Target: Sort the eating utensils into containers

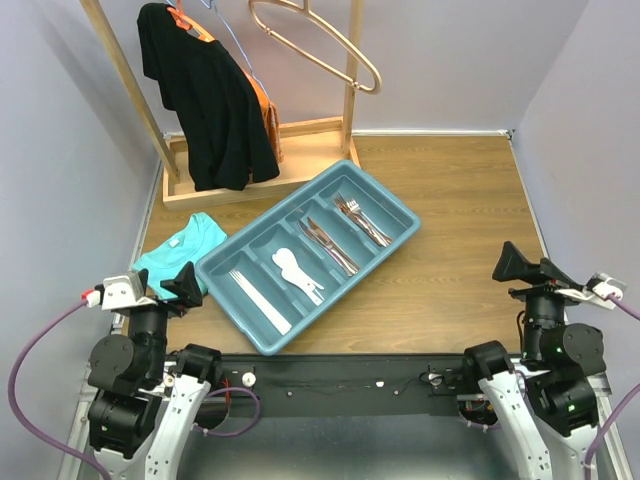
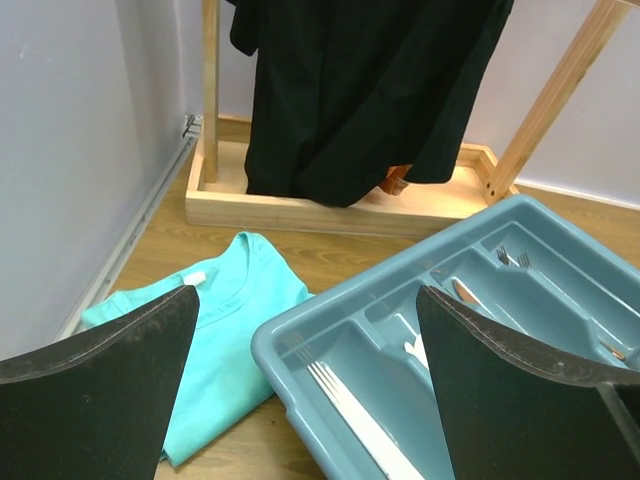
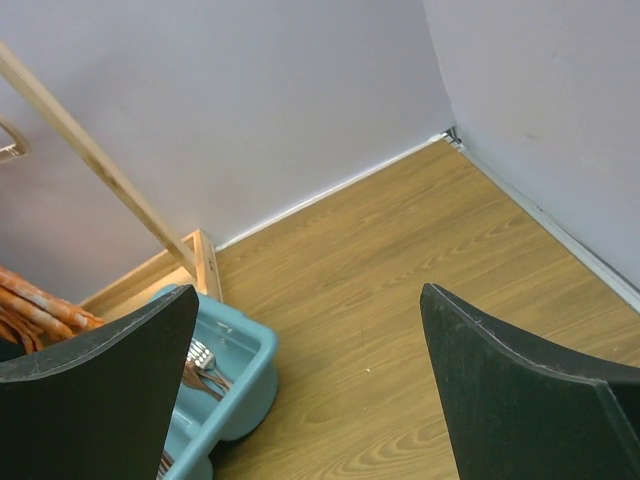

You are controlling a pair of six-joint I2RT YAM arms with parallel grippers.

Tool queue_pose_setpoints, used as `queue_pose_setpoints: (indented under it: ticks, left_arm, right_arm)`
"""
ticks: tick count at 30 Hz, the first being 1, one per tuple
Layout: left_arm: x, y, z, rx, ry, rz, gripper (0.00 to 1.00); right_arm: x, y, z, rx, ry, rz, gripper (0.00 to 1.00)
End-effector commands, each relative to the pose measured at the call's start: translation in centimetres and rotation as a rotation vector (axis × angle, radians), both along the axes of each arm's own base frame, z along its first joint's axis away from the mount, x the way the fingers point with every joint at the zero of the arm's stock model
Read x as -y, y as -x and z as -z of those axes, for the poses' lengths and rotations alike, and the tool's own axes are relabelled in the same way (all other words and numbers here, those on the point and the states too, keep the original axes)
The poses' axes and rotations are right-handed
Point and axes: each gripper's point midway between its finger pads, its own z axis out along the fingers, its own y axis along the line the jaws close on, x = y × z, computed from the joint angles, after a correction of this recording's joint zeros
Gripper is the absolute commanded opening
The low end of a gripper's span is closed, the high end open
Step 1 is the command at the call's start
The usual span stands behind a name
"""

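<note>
The teal-blue cutlery tray (image 1: 395,243) lies diagonally mid-table. Its four compartments hold white plastic forks (image 1: 258,298), white plastic spoons (image 1: 296,272), silver knives (image 1: 330,245) and coppery forks (image 1: 361,219). My left gripper (image 1: 183,283) is open and empty, near the tray's near-left corner. In the left wrist view the tray (image 2: 290,340) and white forks show between the fingers. My right gripper (image 1: 512,263) is open and empty at the right, well clear of the tray. The right wrist view shows the tray's far corner (image 3: 255,355) with forks (image 3: 200,368).
A folded teal cloth (image 1: 180,250) lies left of the tray, also in the left wrist view (image 2: 215,340). A wooden rack (image 1: 260,160) at the back holds a black garment (image 1: 205,100) and metal hangers (image 1: 320,50). Walls close in left and right.
</note>
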Motion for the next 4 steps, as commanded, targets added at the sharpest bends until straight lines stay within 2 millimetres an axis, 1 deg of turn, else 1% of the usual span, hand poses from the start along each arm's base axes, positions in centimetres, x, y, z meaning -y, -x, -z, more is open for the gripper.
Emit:
queue_pose_setpoints:
  ticks: [1,4]
  left_arm:
    - [-1.51,3.47,-1.57,0.176,0.051,-0.042,0.99]
    - [-1.62,3.44,-1.55,0.176,0.049,-0.048,0.99]
  right_arm:
    - [-0.27,-0.16,0.5,-0.013,0.012,-0.014,1.0]
    - [-0.32,-0.2,0.44,-0.01,0.009,-0.015,1.0]
